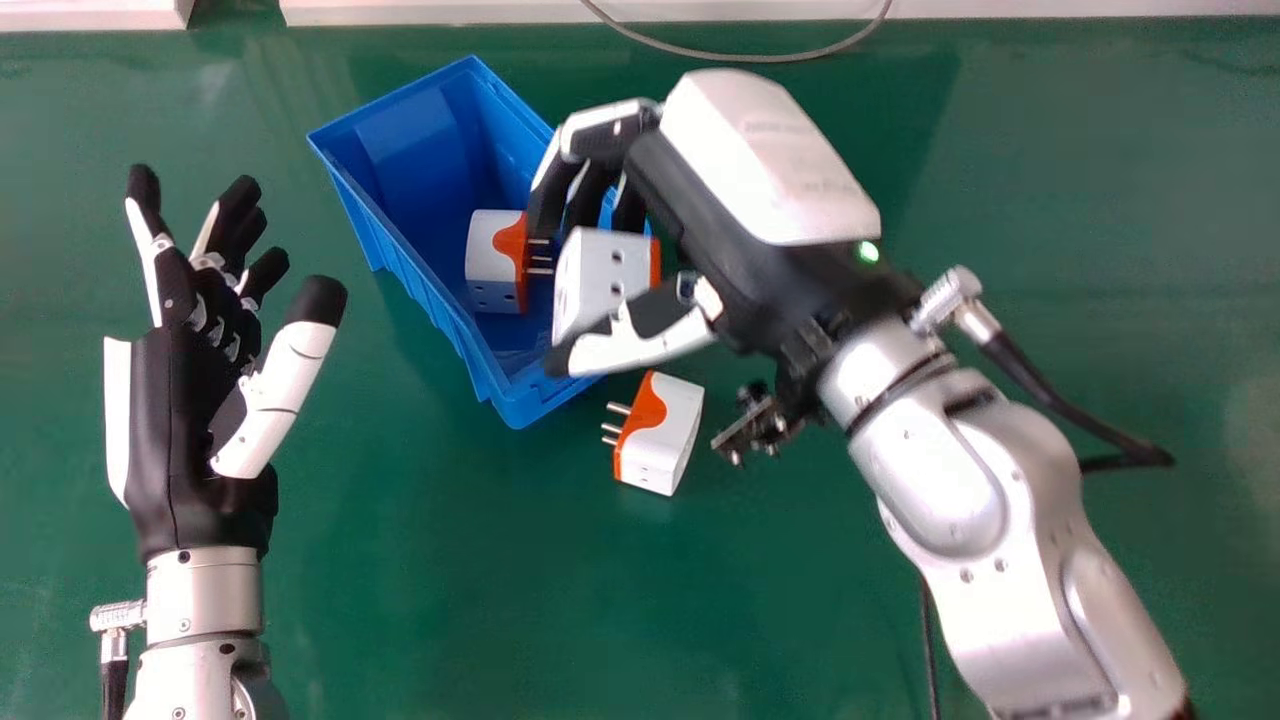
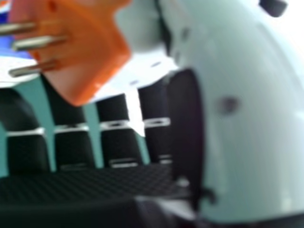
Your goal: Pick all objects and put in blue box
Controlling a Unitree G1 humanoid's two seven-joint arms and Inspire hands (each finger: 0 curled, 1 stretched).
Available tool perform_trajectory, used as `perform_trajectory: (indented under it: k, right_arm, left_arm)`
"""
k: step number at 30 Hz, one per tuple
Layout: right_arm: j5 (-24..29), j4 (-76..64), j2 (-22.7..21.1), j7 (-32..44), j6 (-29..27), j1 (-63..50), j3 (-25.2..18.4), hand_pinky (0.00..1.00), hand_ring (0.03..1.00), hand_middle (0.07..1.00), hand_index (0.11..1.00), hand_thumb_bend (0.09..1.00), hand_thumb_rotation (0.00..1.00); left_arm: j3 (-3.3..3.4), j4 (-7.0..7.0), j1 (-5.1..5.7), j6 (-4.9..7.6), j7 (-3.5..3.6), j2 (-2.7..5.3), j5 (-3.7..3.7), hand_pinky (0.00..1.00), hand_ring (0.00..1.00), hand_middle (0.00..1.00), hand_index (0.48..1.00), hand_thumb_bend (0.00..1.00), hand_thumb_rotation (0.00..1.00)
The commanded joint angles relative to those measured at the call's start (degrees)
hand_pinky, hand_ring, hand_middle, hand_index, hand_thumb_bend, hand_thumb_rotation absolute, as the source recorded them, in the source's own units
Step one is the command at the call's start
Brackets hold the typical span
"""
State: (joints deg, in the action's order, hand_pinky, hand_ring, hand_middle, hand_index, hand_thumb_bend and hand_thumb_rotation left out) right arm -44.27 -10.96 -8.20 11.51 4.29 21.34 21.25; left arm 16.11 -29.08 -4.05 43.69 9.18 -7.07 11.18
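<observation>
The green table [image 1: 430,560] lay under all my work, and on it stood the blue box [image 1: 395,270], open at the top, its long axis running from far left to near right. My right hand [image 1: 700,200] was above the right side of this box, near its near end, with the fingers bent and the thumb pinching a white and orange adapter. My left hand [image 1: 185,430] was at the left of the head view, palm sideways and fingers relaxed, holding nothing, apart from the box. The held adapter [image 1: 600,275] appeared over the near part of the box, so I judged that the next move needed mostly lowering and letting go, although the exact height I could not tell. Just to the left of it, the boxed adapter [image 1: 493,262] was inside, so the held one could perhaps land against it or catch on the right rim. The loose adapter [image 1: 665,435] lay on the table, just outside the near end of the box, closer to my body than the right hand, which was clearly the nearer hand for it. Its metal prongs [image 1: 619,408] pointed left, so I thought a grip across the white body would be more secure.
</observation>
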Motion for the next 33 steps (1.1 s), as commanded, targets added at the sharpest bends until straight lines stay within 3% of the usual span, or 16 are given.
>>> perform_trajectory:
  k: [1, 11, 14, 17, 23, 24, 25, 26, 27, 29, 30, 31, 33]
  right_arm:
    - [-0.6, 5.2, 0.6, -3.2, -1.2, 6.9, -0.1, 0.19, 0.403, 0.489, 0.495, 0.512, 0.00]
    - [-0.3, 35.0, 4.5, -17.3, -7.3, 23.5, 2.4, 0.27, 0.389, 0.476, 0.516, 0.514, 0.00]
    - [-0.6, 47.5, 6.5, -23.4, -10.0, 29.0, 4.0, 0.25, 0.401, 0.489, 0.502, 0.513, 0.00]
    - [-1.1, 58.7, 8.0, -29.0, -13.5, 33.6, 5.9, 0.24, 0.408, 0.496, 0.495, 0.512, 0.00]
    - [-2.1, 68.0, 8.7, -32.8, -16.5, 37.5, 9.4, 0.26, 0.416, 0.497, 0.497, 0.514, 0.00]
    - [-3.0, 67.9, 8.4, -32.0, -15.7, 37.7, 10.5, 0.27, 0.417, 0.498, 0.500, 0.514, 0.00]
    - [-3.9, 67.8, 8.1, -31.3, -14.8, 37.8, 11.6, 0.36, 0.503, 0.557, 0.543, 0.586, 0.01]
    - [-4.8, 67.6, 8.0, -31.1, -13.7, 37.8, 12.4, 0.36, 0.503, 0.557, 0.543, 0.586, 0.01]
    - [-5.4, 67.4, 8.1, -31.2, -12.7, 37.7, 12.9, 0.41, 0.545, 0.604, 0.580, 0.640, 0.02]
    - [-5.6, 66.6, 8.2, -30.5, -11.3, 37.4, 13.4, 0.51, 0.659, 0.722, 0.662, 0.766, 0.08]
    - [-5.5, 66.1, 8.1, -29.5, -10.8, 37.2, 13.5, 0.67, 0.813, 0.856, 0.764, 0.881, 0.14]
    - [-5.3, 65.5, 7.9, -28.6, -10.5, 37.1, 13.5, 0.67, 0.813, 0.856, 0.764, 0.881, 0.14]
    - [-4.4, 63.7, 7.2, -26.4, -10.6, 36.5, 13.0, 0.76, 0.880, 0.908, 0.826, 0.925, 0.17]
  left_arm:
    - [0.10, 0.52, -0.25, 1.40, -0.24, -0.14, -0.21, 0.89, 0.94, 0.92, 0.913, 0.83, 0.54]
    - [0.12, -1.01, -1.32, 3.23, -2.55, -1.06, -3.45, 0.87, 0.92, 0.91, 0.908, 0.83, 0.58]
    - [0.04, -1.57, -1.74, 3.74, -3.26, -1.33, -4.42, 0.87, 0.92, 0.91, 0.908, 0.83, 0.59]
    - [0.09, -2.15, -2.07, 4.49, -4.64, -1.64, -6.17, 0.87, 0.92, 0.91, 0.906, 0.83, 0.60]
    - [-0.05, -2.35, -2.31, 4.92, -6.01, -1.83, -7.43, 0.86, 0.91, 0.90, 0.907, 0.83, 0.62]
    - [-0.11, -2.28, -2.34, 4.79, -5.97, -1.79, -7.24, 0.86, 0.91, 0.90, 0.907, 0.83, 0.62]
    - [-0.17, -2.32, -2.40, 4.81, -5.90, -1.78, -7.06, 0.86, 0.91, 0.90, 0.906, 0.83, 0.63]
    - [-0.21, -2.45, -2.47, 4.90, -5.85, -1.77, -6.95, 0.86, 0.91, 0.90, 0.906, 0.83, 0.63]
    - [-0.23, -2.57, -2.53, 5.01, -5.92, -1.77, -7.01, 0.86, 0.91, 0.90, 0.906, 0.83, 0.63]
    - [-0.25, -2.74, -2.61, 5.24, -5.98, -1.74, -7.05, 0.86, 0.90, 0.90, 0.906, 0.83, 0.63]
    - [-0.26, -2.84, -2.65, 5.35, -5.98, -1.74, -7.04, 0.86, 0.90, 0.90, 0.906, 0.82, 0.63]
    - [-0.28, -2.89, -2.67, 5.40, -5.76, -1.71, -6.76, 0.86, 0.90, 0.90, 0.906, 0.82, 0.63]
    - [-0.34, -2.88, -2.68, 5.41, -5.37, -1.63, -6.25, 0.86, 0.90, 0.90, 0.906, 0.82, 0.63]
